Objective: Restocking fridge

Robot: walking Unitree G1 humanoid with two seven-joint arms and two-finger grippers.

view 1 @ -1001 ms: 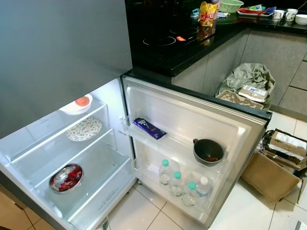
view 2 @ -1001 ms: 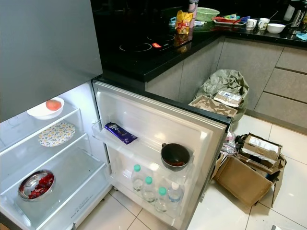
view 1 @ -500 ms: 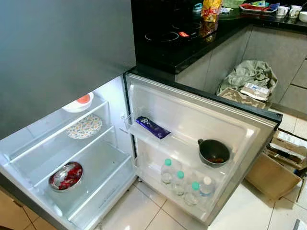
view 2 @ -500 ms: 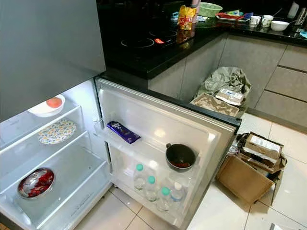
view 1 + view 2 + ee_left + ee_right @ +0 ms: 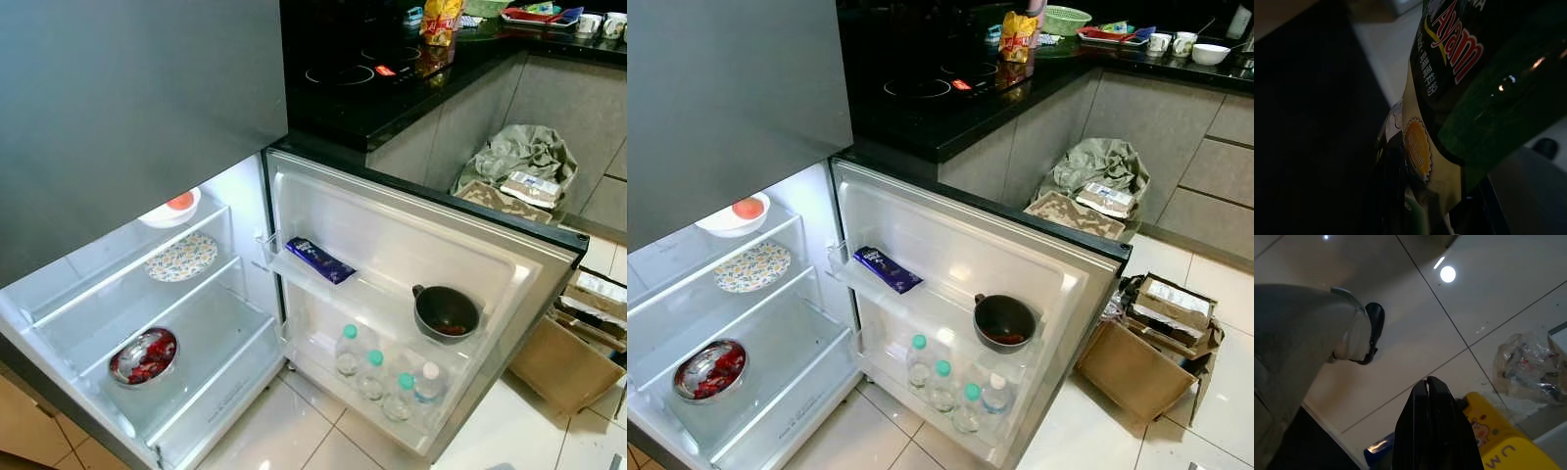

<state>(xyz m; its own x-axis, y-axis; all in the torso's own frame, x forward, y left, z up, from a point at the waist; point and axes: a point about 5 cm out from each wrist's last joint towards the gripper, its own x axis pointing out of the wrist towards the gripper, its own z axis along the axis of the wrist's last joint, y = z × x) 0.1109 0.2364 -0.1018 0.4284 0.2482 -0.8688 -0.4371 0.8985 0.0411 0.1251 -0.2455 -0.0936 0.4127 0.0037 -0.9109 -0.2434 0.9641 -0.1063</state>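
Green plastic and a yellow "Ayam" label sit right against my left wrist camera, so I judge the left gripper is clenched on the pouch [image 5: 1474, 93], low at my side and not yet at the fridge. My right gripper [image 5: 1427, 387] hangs idle, fingers pressed together, above the floor tiles. Over the last second the head view has edged left, so the open fridge [image 5: 257, 294] sits slightly further right in it, its door shelf [image 5: 392, 294] roomy beside the chocolate bar [image 5: 319, 260].

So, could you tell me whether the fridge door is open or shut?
Open. The fridge door is swung wide, showing the bottles and pot in its racks.
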